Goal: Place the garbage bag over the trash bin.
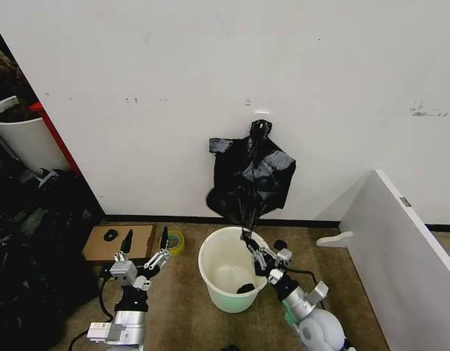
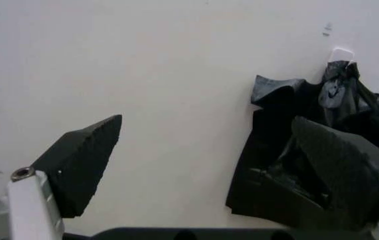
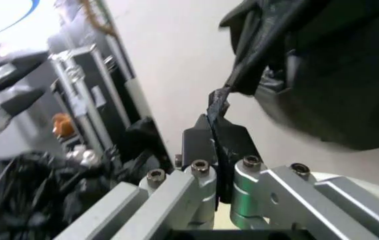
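The trash bin [image 1: 223, 257], a round cream-white bucket, stands on the floor below a black bundle [image 1: 252, 175] hung from a wall hook. A thin strand of the garbage bag [image 1: 246, 212] is stretched from that bundle down to my right gripper [image 1: 248, 238], which is shut on it just above the bin's far right rim. In the right wrist view the fingers [image 3: 199, 137] pinch the black plastic [image 3: 220, 100] under the bundle [image 3: 323, 75]. My left gripper [image 1: 145, 238] stands open left of the bin, pointing toward the wall; its own view shows the gripper [image 2: 208, 125] wide open with the bundle [image 2: 276, 150] beyond.
A small dark scrap [image 1: 245, 287] lies inside the bin. A flat cardboard box [image 1: 118, 243] and a tape roll [image 1: 175, 240] sit by the wall at left. A taller white bin [image 1: 23, 139] and a heap of dark bags [image 1: 27, 256] crowd the left. A white panel [image 1: 400, 241] stands at right.
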Controlling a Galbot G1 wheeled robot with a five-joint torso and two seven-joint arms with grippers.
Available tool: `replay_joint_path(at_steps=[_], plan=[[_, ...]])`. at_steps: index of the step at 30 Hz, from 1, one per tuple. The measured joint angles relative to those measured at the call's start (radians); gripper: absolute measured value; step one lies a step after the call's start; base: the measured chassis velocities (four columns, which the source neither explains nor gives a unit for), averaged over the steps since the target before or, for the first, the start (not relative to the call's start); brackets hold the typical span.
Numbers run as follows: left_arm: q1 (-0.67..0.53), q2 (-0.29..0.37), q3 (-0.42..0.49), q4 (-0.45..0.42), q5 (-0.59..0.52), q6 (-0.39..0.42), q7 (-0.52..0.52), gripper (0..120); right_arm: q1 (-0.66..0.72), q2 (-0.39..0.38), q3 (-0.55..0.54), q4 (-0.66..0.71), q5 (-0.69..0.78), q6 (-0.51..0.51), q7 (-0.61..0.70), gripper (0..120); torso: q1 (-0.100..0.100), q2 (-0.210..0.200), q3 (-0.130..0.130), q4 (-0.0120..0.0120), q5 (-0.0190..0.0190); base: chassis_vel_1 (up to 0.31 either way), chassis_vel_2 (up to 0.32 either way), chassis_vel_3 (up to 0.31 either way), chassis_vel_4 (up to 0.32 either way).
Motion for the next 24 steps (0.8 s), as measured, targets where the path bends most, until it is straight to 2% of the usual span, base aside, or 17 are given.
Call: replay_joint_path(at_steps=[13,20,24], plan=[[-0.003,0.012,-0.001,0.004,-0.011,0.003,0.001,100,-0.033,0.015,0.058,-0.043,-0.162,0.092,-0.196,0,0.0,0.0,0.0,0.0,-0.0001,0.0,0.0,0.0,0.0],[-0.006,0.023,0.0,0.003,-0.013,0.004,0.005,100,-0.017,0.041,0.105,-0.073,-0.203,0.154,-0.246,0,0.0,0.0,0.0,0.0001,0.0,0.0,0.0,0.0,0.0],[-0.01,0.024,0.002,0.003,-0.013,0.009,0.006,100,-0.001,0.053,0.114,-0.1,-0.26,0.211,-0.21,0,0.0,0.0,0.0,0.0,0.0,0.0,0.0,0.0,0.0]])
